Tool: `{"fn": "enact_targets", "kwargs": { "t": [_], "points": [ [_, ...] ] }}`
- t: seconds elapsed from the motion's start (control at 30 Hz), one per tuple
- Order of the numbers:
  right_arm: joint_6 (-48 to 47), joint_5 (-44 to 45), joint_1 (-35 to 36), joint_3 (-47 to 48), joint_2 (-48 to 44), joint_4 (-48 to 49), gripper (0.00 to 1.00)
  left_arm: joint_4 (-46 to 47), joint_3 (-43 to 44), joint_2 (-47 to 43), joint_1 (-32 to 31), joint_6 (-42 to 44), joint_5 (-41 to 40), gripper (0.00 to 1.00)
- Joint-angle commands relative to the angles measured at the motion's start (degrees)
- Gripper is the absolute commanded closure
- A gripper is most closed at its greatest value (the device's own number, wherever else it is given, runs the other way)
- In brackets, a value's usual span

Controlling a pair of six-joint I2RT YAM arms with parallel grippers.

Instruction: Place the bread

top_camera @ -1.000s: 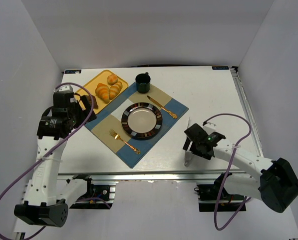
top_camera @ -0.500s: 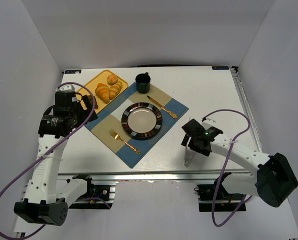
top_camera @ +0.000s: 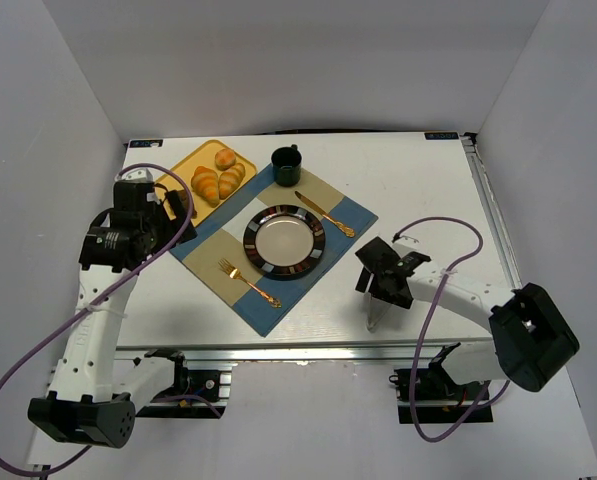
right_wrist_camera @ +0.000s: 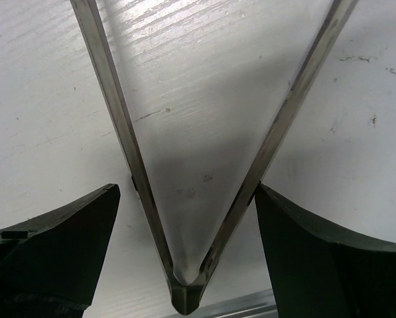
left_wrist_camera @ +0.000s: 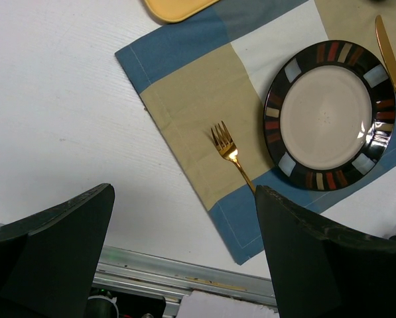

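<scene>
We are seeing little done: the croissant [top_camera: 206, 184] is lying on the yellow tray [top_camera: 182, 164], the plate [top_camera: 285, 240] is waiting, the left gripper [left_wrist_camera: 184, 190] is hovering released nearby, and the right gripper [right_wrist_camera: 184, 190] is straddling the tongs [right_wrist_camera: 111, 99], unclenched.

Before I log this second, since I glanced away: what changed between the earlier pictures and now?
The right pincer slid left toward the mat, staying open over the tongs. The left pincer edged toward the tray, open and empty. Nothing was gripped or released. Tongs, bread, plate, fork and knife stayed put.
</scene>
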Motion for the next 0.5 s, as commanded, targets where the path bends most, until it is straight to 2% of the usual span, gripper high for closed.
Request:
{"fn": "enact_targets", "kwargs": {
  "t": [0.0, 0.33, 0.47],
  "points": [
    [-0.9, 0.5, 0.0, -0.8, 1.8, 3.1, 0.11, 0.8, 1.4, -0.1, -0.6, 0.9, -1.3, 0.02],
    [1.7, -0.3, -1.1, -3.1, 3.2, 4.7, 0.14, 0.3, 0.9, -0.2, -0.7, 1.2, -2.1, 0.02],
    [2.6, -2.2, -2.6, -5.9, 2.1, 7.0, 0.21, 0.3, 0.7, -0.1, -0.7, 1.2, -1.9, 0.02]
  ]
}}
